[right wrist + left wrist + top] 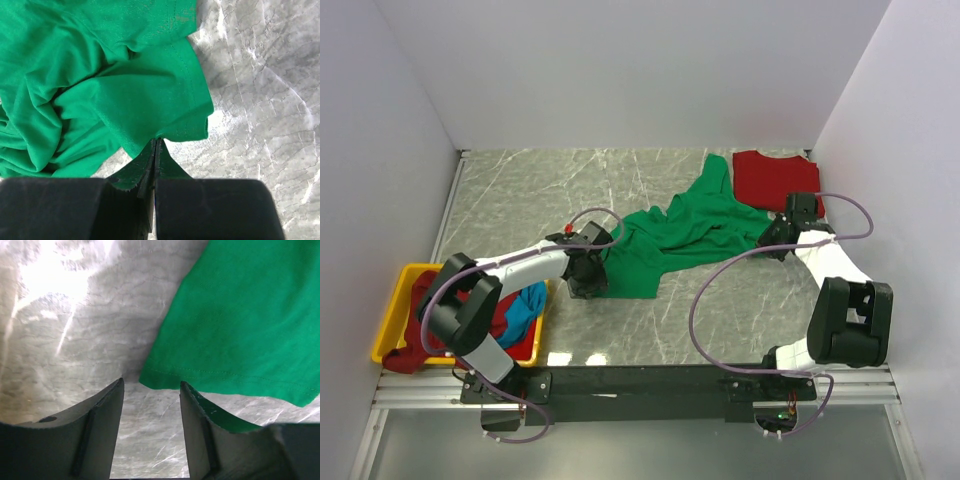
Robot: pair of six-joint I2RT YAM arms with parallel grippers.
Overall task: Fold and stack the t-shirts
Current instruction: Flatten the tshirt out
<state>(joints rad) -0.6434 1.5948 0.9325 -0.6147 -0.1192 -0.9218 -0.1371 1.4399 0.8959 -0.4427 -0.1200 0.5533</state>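
A bright green t-shirt (685, 232) lies rumpled in the middle of the table. My right gripper (156, 141) is shut on its sleeve hem (186, 131), at the shirt's right side (772, 238). My left gripper (150, 385) is open, its jaws just short of the shirt's hemmed corner (150, 377), at the shirt's near left (588, 277). A red t-shirt (775, 178) lies folded at the back right. Dark red (415, 350) and blue (527, 305) shirts sit in the bin.
A yellow plastic bin (392, 318) stands at the near left edge of the table. White walls close in the table on the left, back and right. Purple cables loop over both arms.
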